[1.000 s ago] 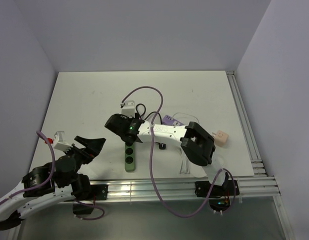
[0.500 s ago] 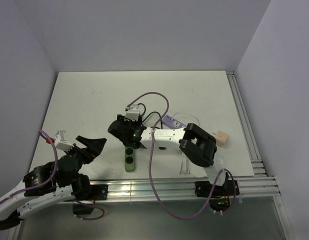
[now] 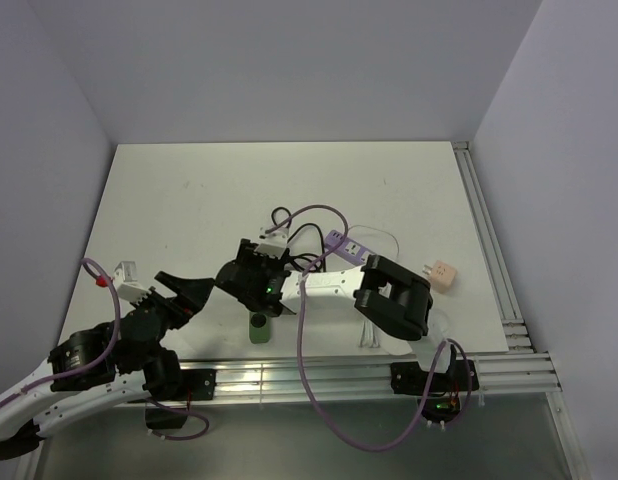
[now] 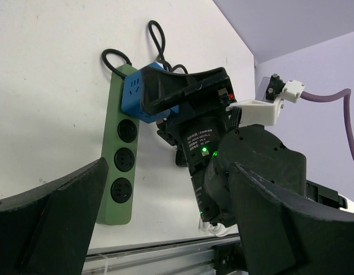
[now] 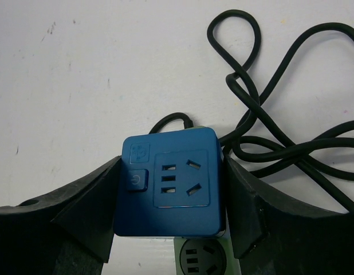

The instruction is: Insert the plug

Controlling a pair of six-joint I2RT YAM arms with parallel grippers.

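We see the right gripper [image 5: 172, 192] pinching the plug [image 5: 165, 172] by its two sides. The blue cube sits on the cord end of the green power strip [image 4: 121, 166], with the black cord [image 5: 268, 132] looped beyond. The left gripper [image 4: 168, 177] hangs nearby, its fingers spread wide and empty.

The top external camera looks down from above and behind the arm bases [image 3: 429, 380] over the whole tabletop [image 3: 189, 200]. The left wrist camera sits low by the near left corner, looking between its own fingers [image 4: 51, 223] across at the green power strip [image 4: 117, 177]. The right wrist camera looks down at a slant, close above the plug [image 5: 168, 183]. All three share the strip; both wrist views, the plug.
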